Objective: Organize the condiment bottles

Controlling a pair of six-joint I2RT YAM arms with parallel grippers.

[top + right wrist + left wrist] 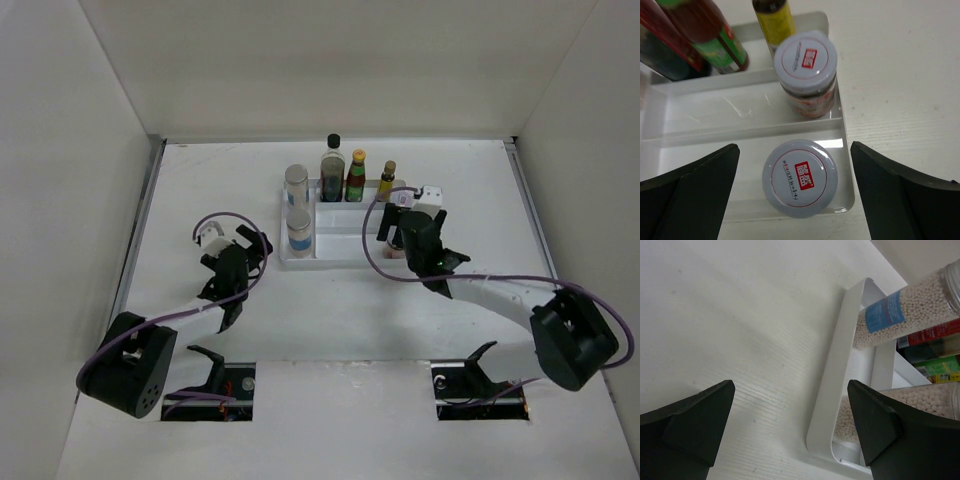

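Note:
A white divided tray [340, 248] holds the condiment bottles. At its back stand a tall dark black-capped bottle [333, 168], a yellow-capped red-green bottle [356, 177] and a small yellow-labelled bottle [386, 181]. Two clear jars [296, 185] [298, 230] of pale beads fill the left compartments. My right gripper [794, 150] hangs open over the tray's right end, its fingers on either side of a grey-lidded jar [800, 177] and apart from it. A second grey-lidded jar [805, 60] stands just behind. My left gripper [790, 385] is open and empty beside the tray's left corner [832, 385].
White walls enclose the table on the left, back and right. Two rectangular cut-outs [210, 385] [480, 390] lie at the near edge by the arm bases. Purple cables loop above both wrists.

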